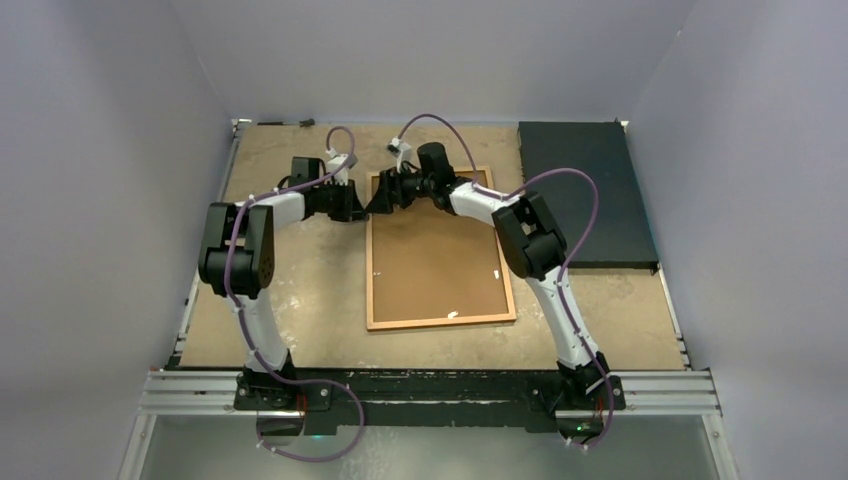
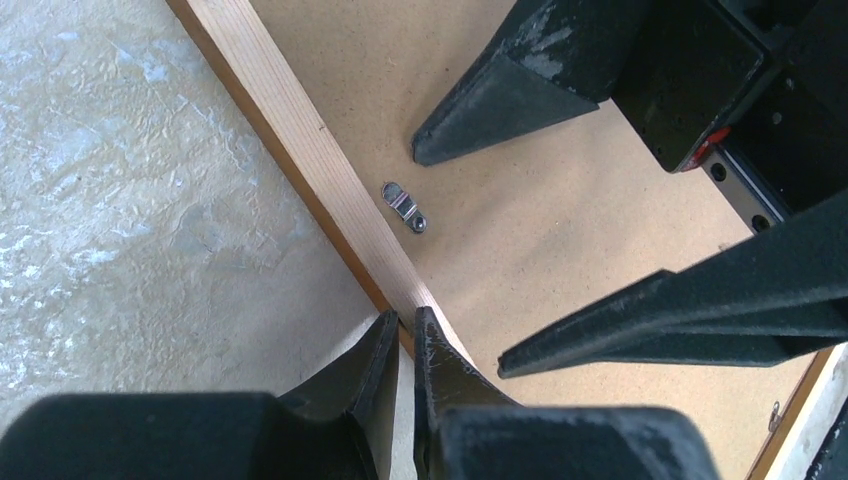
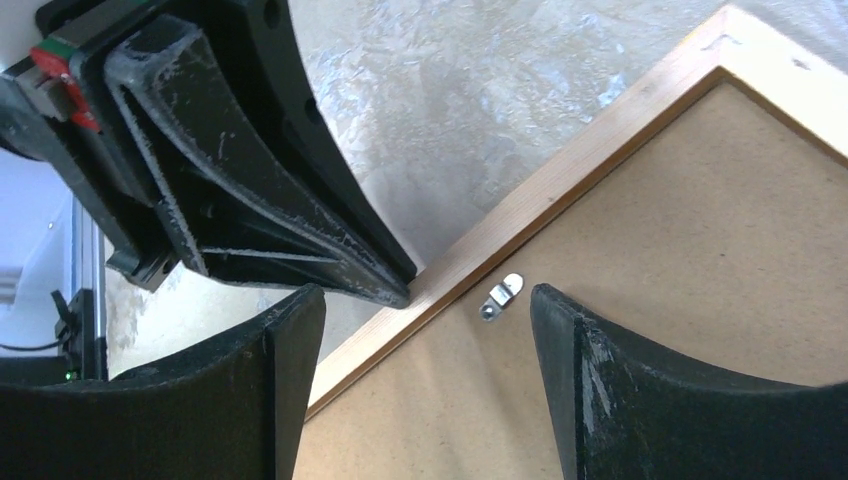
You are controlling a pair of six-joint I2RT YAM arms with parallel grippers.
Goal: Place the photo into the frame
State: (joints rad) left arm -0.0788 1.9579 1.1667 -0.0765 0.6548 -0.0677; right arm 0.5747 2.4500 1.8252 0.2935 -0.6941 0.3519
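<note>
The frame (image 1: 440, 322) lies flat in the middle of the table with its plain brown board back (image 1: 435, 260) facing up. The photo is out of view. My left gripper (image 2: 405, 318) is shut, its tips resting on the frame's left wooden rail (image 2: 300, 140) near the far left corner. My right gripper (image 3: 428, 295) hovers open over the same corner, its fingers straddling the rail (image 3: 560, 180) and the board. A small metal turn clip (image 3: 500, 297) lies on the board between the right fingers. The two grippers' tips nearly touch (image 1: 372, 200).
A dark black rectangular slab (image 1: 585, 195) lies at the back right, close to the frame's far right corner. Grey walls close in the table on three sides. Purple cables loop above both arms.
</note>
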